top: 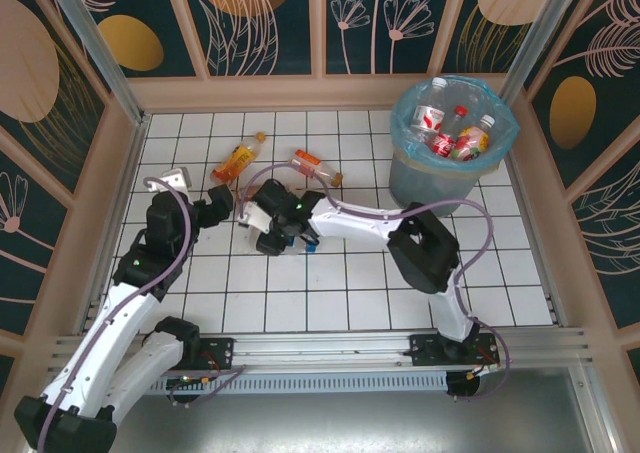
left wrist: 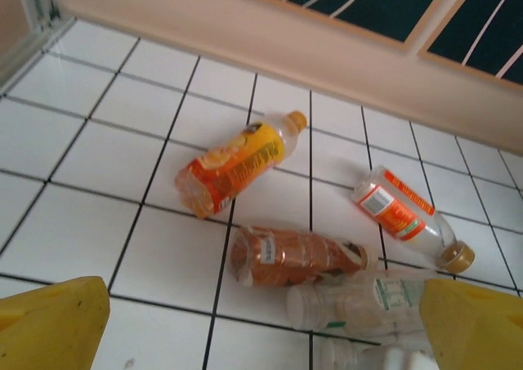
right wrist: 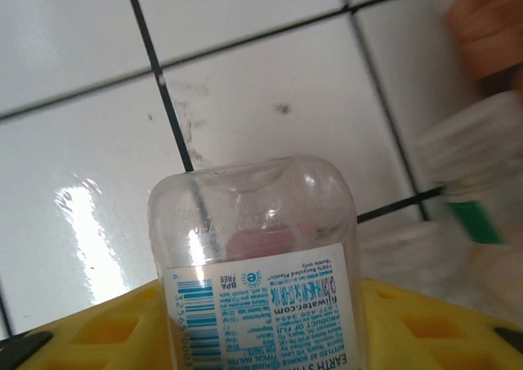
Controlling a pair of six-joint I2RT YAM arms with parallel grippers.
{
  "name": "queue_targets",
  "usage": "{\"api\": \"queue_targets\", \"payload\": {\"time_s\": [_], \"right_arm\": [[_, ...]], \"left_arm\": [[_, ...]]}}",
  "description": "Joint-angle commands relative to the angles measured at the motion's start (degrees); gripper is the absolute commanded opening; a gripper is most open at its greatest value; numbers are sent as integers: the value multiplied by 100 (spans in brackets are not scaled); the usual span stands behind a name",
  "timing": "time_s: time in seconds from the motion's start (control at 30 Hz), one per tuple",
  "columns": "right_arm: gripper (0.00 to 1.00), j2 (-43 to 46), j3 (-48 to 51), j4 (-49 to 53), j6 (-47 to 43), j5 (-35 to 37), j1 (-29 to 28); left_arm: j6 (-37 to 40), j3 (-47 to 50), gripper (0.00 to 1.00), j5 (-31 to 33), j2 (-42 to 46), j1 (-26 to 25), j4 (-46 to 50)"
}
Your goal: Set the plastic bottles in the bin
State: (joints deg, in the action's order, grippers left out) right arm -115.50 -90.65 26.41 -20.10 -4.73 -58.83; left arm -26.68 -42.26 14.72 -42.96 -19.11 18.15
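The right claw (right wrist: 265,325) had its two yellow fingers on either side of a clear bottle (right wrist: 253,223) with a blue-and-white label, which was held up off the counter (top: 350,283). They were clamped on it. The left claw (left wrist: 261,300) hung near it, fingers wide apart.

Out from there I counted five more lying on their sides toward the counter's far edge, left of the middle. There was a green-printed clear bottle (left wrist: 359,300) between another clear bottle and a crumpled orange bottle (left wrist: 294,256). Beyond them were a yellow-labelled bottle (left wrist: 237,166) and a red-and-white bottle (left wrist: 404,215) with a gold cap.

The one bin (top: 425,185) stood in the far right corner. It held at least four bottles (top: 455,123), too jumbled for an exact count.
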Motion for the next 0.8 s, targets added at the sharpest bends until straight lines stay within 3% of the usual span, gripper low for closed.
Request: {"api": "queue_targets", "payload": {"time_s": [0.0,0.17,0.33,0.57,0.77], "right_arm": [[48,1159,-291,-182,437,154,228],[45,2433,-40,-622,741,1653,774],[43,3663,585,-1510,835,2887,1768],[41,4960,1659,-3486,1186,3135,2719],[41,4988,2012,-3917,1486,3594,3453]], "left_arm": [[393,-558,94,28,67,22,-154],[478,-1219,88,-1438,-471,-33,-674],[392,-1965,87,-2022,-1343,-953,-1341],[493,-2783,84,-2867,-2448,-1941,-2255],[678,-3508,84,-3566,-3379,-2552,-2406]]}}
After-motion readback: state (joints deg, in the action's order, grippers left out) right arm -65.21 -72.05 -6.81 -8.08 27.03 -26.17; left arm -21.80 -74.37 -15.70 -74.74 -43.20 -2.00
